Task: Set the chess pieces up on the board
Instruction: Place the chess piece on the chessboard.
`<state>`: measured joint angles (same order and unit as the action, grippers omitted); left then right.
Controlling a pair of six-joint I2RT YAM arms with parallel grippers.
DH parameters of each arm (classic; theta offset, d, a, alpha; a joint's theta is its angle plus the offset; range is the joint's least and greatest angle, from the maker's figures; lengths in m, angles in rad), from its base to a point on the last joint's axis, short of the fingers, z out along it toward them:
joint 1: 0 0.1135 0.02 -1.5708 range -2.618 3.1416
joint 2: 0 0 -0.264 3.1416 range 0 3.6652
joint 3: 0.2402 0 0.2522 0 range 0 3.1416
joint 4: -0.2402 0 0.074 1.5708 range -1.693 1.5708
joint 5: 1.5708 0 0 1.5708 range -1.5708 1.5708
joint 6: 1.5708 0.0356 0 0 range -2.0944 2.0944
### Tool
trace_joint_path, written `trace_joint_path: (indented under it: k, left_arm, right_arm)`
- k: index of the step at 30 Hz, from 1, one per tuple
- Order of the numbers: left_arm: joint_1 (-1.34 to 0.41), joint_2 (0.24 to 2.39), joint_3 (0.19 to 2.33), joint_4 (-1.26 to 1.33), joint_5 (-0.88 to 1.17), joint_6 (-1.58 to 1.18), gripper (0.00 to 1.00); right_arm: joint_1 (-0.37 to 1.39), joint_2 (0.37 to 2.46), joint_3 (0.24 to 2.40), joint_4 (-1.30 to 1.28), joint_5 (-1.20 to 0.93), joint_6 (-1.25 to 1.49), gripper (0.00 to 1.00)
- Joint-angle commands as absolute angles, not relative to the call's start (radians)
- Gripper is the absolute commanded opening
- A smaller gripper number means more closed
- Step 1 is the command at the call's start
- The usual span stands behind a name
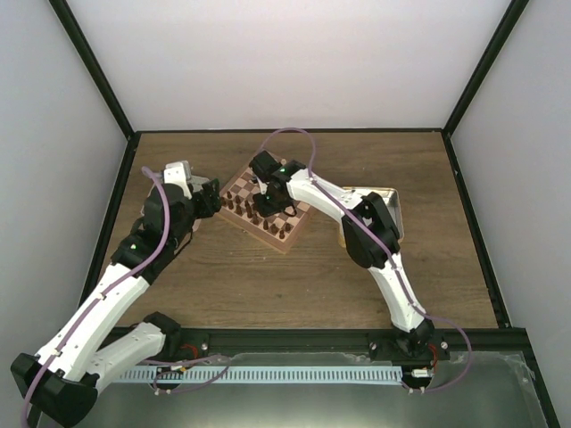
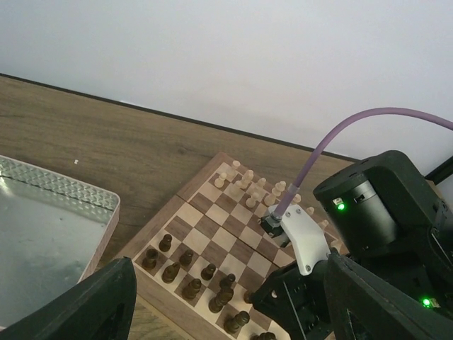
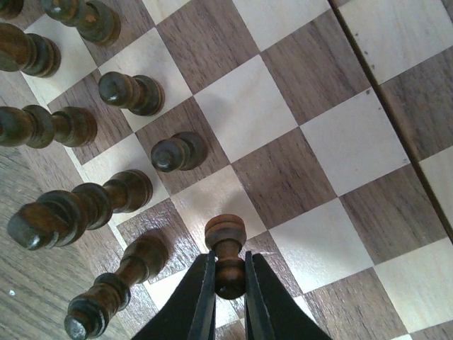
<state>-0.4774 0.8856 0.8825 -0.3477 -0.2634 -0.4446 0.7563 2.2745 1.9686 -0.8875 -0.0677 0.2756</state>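
Right gripper [image 3: 227, 268] is gripping one dark pawn [image 3: 225, 232] by its stem, over the board [image 3: 248, 106], just beside eight other dark chess pieces [image 3: 131, 93], one cut off at the frame corner; left gripper [image 1: 208, 199] is hanging spread open, empty, by the board's left corner. Two metal tins [image 2: 42, 227] are showing, the second tin [image 1: 393, 212] partly hidden behind the right arm; pale pieces [image 2: 244, 180] are sitting too small to count.

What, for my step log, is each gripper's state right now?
Left gripper: open, holding nothing.
Right gripper: closed on a dark pawn.
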Motion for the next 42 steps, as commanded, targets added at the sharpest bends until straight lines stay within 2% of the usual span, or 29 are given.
trace_joint_path:
  k: [1, 16, 26, 34, 42]
  left_arm:
    - [-0.474, 0.889, 0.882, -0.347, -0.252, -0.444, 0.74]
    - [-0.475, 0.900, 0.875, -0.348, -0.246, -0.447, 0.74]
    - [-0.475, 0.902, 0.872, -0.348, -0.246, -0.449, 0.74]
    - [-0.475, 0.891, 0.876, -0.351, -0.249, -0.449, 0.74]
    - [-0.476, 0.890, 0.879, -0.348, -0.242, -0.449, 0.75]
  right_arm:
    - [0.764, 2.300, 2.034, -0.911, -0.078, 0.261, 0.12]
    - [0.767, 2.319, 2.069, -0.927, -0.088, 0.256, 0.19]
    - [0.767, 2.306, 2.079, -0.910, -0.085, 0.264, 0.19]
    - [0.766, 2.234, 2.059, -0.870, -0.048, 0.315, 0.29]
    - [0.749, 2.074, 1.910, -0.758, 0.004, 0.380, 0.32]
